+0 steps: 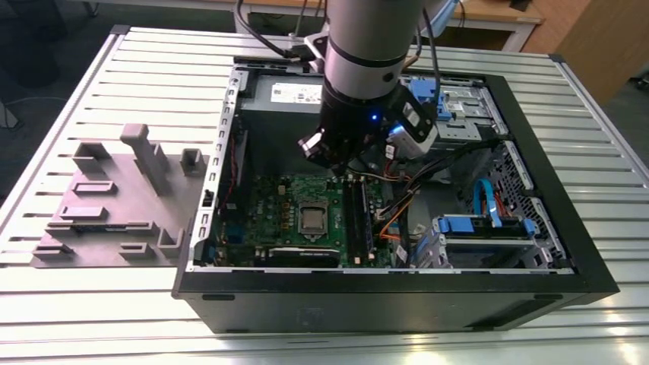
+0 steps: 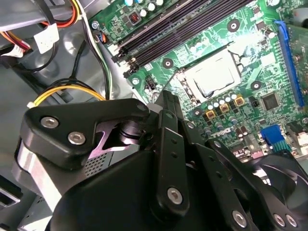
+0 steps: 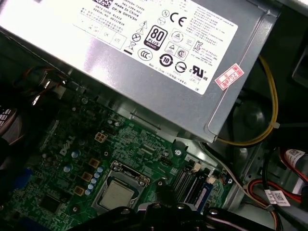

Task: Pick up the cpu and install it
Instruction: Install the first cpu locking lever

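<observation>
Your arm's black hand (image 1: pixel 350 163) hangs inside the open black computer case (image 1: pixel 568 251), above the green motherboard (image 1: pixel 279 209) and on the near side of the grey power-supply box (image 3: pixel 159 62) at the case's far wall. The hand is closed; its dark linkages crowd the near part of both wrist views, and nothing shows between them.

The small flat square cpu with its pale silver-grey metal top (image 2: pixel 214 74) already lies in the dark metal-framed socket (image 2: pixel 185 79) on the motherboard. You can see it there in both wrist views, sitting level inside the frame, and in the exterior view it is the pale square (image 1: pixel 313 219) in the middle of the board, below the hand and apart from it. That placement suggests the chip has been set down where it belongs, with the closed fingertips down by the socket's wire lever.

The case lies on its side on your ribbed metal surface (image 1: pixel 91 304), probably so that the board faces up and the arm can reach straight down. The grey moulded plastic fixture tray (image 1: pixel 117 198) sits beside the case on the exterior view's left; its shaped pockets look made to keep parts at fixed spots.
</observation>
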